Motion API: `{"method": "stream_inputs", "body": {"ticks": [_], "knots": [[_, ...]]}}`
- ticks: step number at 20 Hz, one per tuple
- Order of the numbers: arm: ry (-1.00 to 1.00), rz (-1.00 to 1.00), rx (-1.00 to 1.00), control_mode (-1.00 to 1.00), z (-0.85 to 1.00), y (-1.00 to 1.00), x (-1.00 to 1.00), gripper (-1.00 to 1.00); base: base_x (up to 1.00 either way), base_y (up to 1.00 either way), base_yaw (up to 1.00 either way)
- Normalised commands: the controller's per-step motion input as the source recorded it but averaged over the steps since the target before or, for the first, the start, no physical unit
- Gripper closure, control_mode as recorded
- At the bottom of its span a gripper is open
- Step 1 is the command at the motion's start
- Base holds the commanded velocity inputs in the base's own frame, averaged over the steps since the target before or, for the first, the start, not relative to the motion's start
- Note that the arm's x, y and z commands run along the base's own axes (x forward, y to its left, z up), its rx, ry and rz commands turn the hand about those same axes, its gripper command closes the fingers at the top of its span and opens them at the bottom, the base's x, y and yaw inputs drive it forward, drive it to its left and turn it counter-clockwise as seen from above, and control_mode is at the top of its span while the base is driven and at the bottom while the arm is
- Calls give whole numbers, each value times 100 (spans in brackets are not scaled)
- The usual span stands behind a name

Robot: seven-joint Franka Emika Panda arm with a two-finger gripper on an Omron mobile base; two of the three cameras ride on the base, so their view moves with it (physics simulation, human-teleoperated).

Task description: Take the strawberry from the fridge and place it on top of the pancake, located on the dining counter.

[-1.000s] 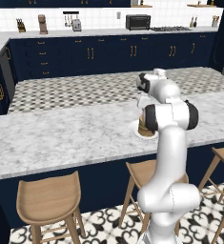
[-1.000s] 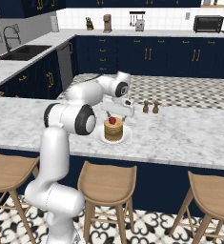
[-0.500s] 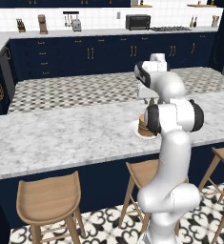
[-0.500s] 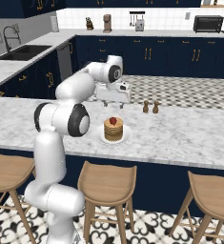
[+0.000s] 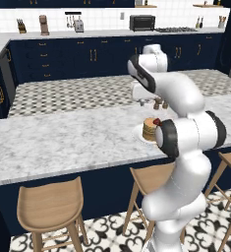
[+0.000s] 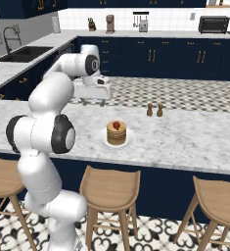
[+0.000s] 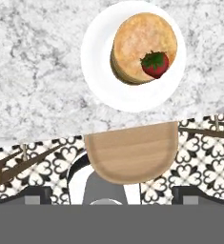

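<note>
Looking across the right base view, left to right. Found the fingers (image 6: pixel 102 102) first, off on the left: spread wide, nothing between them, hanging clear above the table (image 6: pixel 195 142). Probably parked up there to keep out of the food's way.

Next over, down and to the right of the fingers and well apart from them, spotted the strawberry (image 6: pixel 116 125). Sitting right on top of the pancake (image 6: pixel 116 136), which is on a little white plate (image 6: pixel 101 141) near the front edge of the table. Checked the hand view too: same strawberry (image 7: pixel 155 64), leafy end up, resting nearer one rim of the top pancake (image 7: pixel 142 40) than dead centre, with nothing gripping it. Guessing that off-centre spot is just where it got let go. Doesn't look about to roll, since the top is flat.

Further right again, past the plate and far from the fingers, noticed two small brown shakers (image 6: pixel 154 110) standing upright toward the back of the table. No part in this job, so best left alone.

Also caught a wooden stool (image 7: pixel 130 152) tucked under the table edge, below the plate in the hand view.

Calling the task pretty much finished, going by how things lie.
</note>
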Motion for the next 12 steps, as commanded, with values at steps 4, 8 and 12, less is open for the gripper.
{"method": "stream_inputs", "body": {"ticks": [4, 8, 12], "knots": [[-25, 3, 0, -100, -4, 90, -100, -100, 0, 0, 0], [-17, 7, 0, -100, -19, 83, -100, -100, 0, 0, 0], [-10, 2, 0, -100, -50, 58, -100, -100, 0, 0, 0]]}}
